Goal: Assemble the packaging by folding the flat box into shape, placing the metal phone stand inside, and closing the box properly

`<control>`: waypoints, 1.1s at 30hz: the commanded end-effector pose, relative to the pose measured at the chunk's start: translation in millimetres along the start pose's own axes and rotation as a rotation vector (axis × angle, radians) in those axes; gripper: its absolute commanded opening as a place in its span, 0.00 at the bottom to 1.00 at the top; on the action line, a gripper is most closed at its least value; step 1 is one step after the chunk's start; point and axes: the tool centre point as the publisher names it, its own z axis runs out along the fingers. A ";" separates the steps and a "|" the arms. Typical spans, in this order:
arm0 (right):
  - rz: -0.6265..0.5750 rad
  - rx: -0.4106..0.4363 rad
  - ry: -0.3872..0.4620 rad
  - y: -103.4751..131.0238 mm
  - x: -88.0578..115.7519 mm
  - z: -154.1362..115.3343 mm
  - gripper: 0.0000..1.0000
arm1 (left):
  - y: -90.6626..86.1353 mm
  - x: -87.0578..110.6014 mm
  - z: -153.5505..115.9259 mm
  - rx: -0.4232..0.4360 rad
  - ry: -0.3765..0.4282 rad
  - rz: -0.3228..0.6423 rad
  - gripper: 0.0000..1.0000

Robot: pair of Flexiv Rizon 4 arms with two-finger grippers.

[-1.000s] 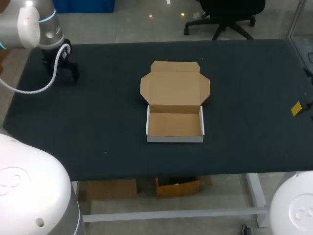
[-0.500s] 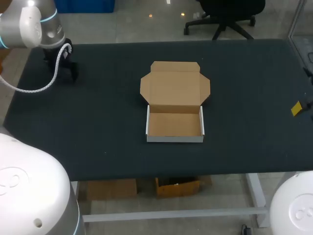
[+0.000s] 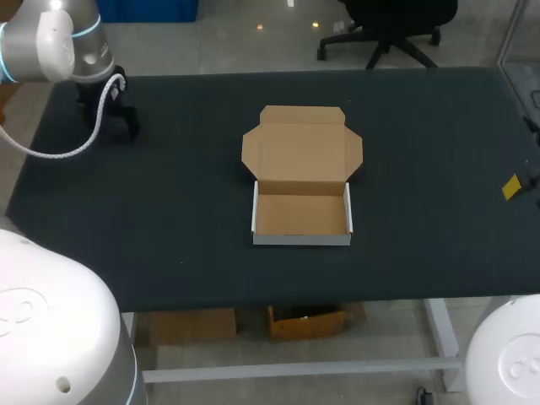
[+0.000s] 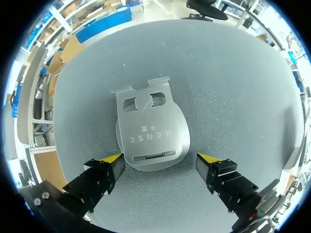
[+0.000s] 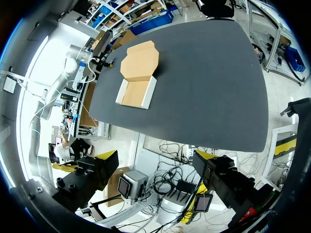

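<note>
Head view: the cardboard box (image 3: 302, 177) sits at the middle of the dark surface (image 3: 169, 211). Its tray is erected, with white outer walls, and the lid lies open and flat behind it. The left arm (image 3: 59, 46) stands over the far left corner, well apart from the box.

Left wrist view: the left pincer (image 4: 160, 159) is spread wide above the metal phone stand (image 4: 150, 128). The stand lies flat on the surface with its rounded end between the fingers.

Right wrist view: the right pincer (image 5: 155, 156) is spread wide, grips nothing, and hangs beyond the surface edge.
</note>
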 end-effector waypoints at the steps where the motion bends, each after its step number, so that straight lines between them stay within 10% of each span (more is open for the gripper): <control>1: -0.001 0.001 0.001 -0.7 0.7 -1.8 1.00 | -4.8 -0.6 1.6 -0.006 -0.002 0.000 0.99; 33: -0.001 0.001 0.001 -0.7 0.7 -1.8 1.00 | -25.9 -5.4 4.1 0.001 -0.011 -0.004 0.91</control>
